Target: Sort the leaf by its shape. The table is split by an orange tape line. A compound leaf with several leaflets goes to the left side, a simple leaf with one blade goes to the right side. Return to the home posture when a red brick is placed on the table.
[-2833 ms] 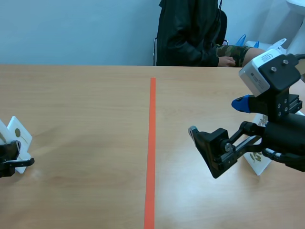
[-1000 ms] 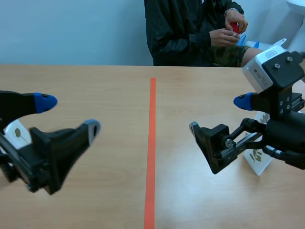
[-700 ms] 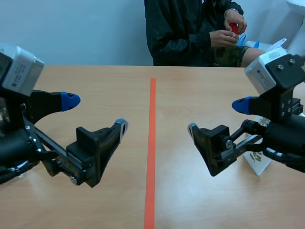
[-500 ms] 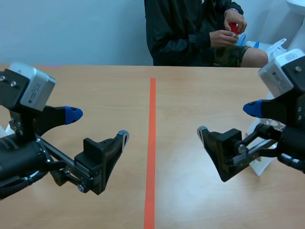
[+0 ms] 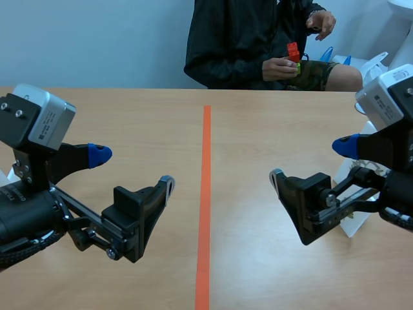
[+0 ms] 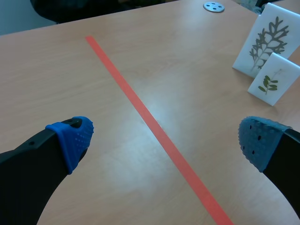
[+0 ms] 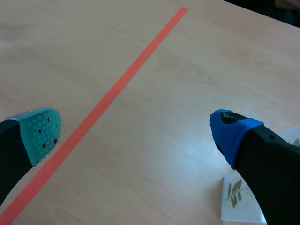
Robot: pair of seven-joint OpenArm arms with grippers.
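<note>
My left gripper (image 5: 132,169) hangs open above the table left of the orange tape line (image 5: 205,194), holding nothing. On the other side my right gripper (image 5: 311,160) is raised and open too, also with nothing in it. A white leaf card (image 5: 352,223) stands behind the right arm. In the left wrist view, the left gripper (image 6: 164,138) faces a large card with a feathery leaf (image 6: 265,40) and a small card with a sprig (image 6: 273,78) beyond the tape. In the right wrist view, a leaf card (image 7: 239,199) lies beside the right gripper (image 7: 136,130). A person across the table holds a red brick (image 5: 292,51) in one hand.
A round metal disc (image 6: 213,6) is set in the table far beyond the tape. The person (image 5: 245,39) sits at the far edge, hands off the table. A white sliver of another card (image 5: 5,177) shows at the left arm.
The left arm has risen from low at the left edge and swung toward the middle. The right arm shifted slightly right. The person's hand with the red brick came lower.
</note>
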